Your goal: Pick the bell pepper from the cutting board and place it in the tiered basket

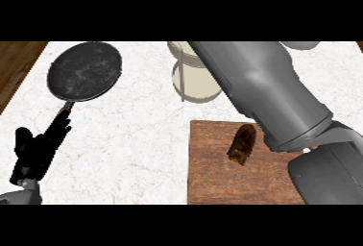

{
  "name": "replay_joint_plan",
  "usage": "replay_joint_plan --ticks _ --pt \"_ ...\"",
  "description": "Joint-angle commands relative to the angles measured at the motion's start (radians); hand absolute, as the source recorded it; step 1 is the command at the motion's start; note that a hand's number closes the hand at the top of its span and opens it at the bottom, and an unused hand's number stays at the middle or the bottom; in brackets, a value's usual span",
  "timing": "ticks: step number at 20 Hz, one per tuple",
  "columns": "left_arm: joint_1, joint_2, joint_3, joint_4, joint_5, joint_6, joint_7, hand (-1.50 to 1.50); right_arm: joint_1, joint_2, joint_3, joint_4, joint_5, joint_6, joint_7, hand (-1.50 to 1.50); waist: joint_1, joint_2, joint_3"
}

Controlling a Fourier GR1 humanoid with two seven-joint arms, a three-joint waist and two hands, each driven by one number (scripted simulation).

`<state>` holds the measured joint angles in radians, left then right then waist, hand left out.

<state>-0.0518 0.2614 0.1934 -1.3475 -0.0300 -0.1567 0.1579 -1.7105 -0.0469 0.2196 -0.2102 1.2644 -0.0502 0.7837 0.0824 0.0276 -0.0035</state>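
Bell pepper (242,143) lies on my cutting board (212,173) near the bench's front edge, left hand (35,153) relaxed, right hand hidden.

A black frying pan (85,71) lies on the white marble counter (135,139), at its far left, with its handle pointing toward the near edge. Brown wooden floor (16,62) shows beyond the counter's left side.

Smooth grey forearm (266,91) with rounded segments; black left hand (35,149), slim fingers (60,122).
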Motion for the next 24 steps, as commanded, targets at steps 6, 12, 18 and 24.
replay_joint_plan --ticks 6,12,18,24 --pt "0.000 -0.011 0.002 -0.022 0.009 0.004 0.011 0.00 0.002 -0.007 -0.166 0.129 -0.144 0.158 0.118 -1.50 -0.007 -0.003 0.001" --pt "0.022 -0.001 0.011 -0.023 0.013 -0.007 0.010 0.00 0.026 -0.012 -0.207 0.114 -0.174 0.074 0.246 -1.50 -0.007 0.000 0.001" --pt "0.033 0.009 0.028 -0.027 0.031 -0.020 0.012 0.00 0.055 -0.027 -0.188 0.038 -0.145 -0.083 0.183 -1.50 -0.020 -0.007 0.002" --pt "0.041 0.006 0.025 0.006 0.008 -0.007 -0.010 0.00 -0.032 -0.053 -0.224 -0.053 -0.151 -0.225 0.316 -1.50 -0.044 -0.019 0.002"
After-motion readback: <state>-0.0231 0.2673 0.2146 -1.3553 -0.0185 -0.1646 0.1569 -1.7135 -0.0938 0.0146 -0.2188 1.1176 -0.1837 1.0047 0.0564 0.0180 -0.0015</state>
